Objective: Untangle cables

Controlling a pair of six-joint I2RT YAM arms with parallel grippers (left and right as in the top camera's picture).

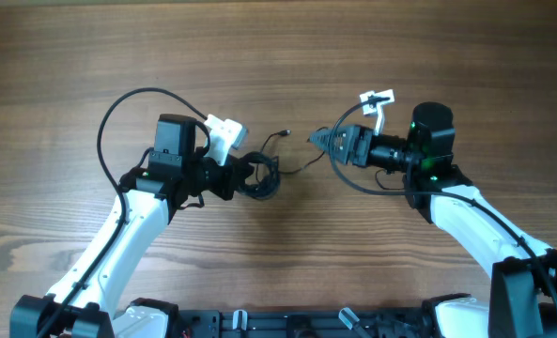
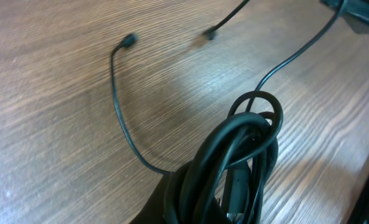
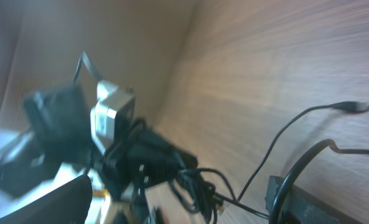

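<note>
Though mostly bundled in loops, the cables [image 2: 216,155] trail thin loose ends.

Above the table [image 1: 278,56], cables [image 1: 259,178] hang left of the right tool [image 1: 317,141].

brown wood-grain table [image 1: 287,47] with a soft sheen

The overhead camera looks straight down on the table [image 1: 278,56] from well above, with the left arm [image 1: 118,235] and right arm [image 1: 485,225] reaching in from the bottom edge. The left wrist camera sits low and very near the cables [image 2: 234,168], facing out across the wood. The right wrist camera, tilted and blurred, faces the left arm. All three views share the bundled cables.
</note>
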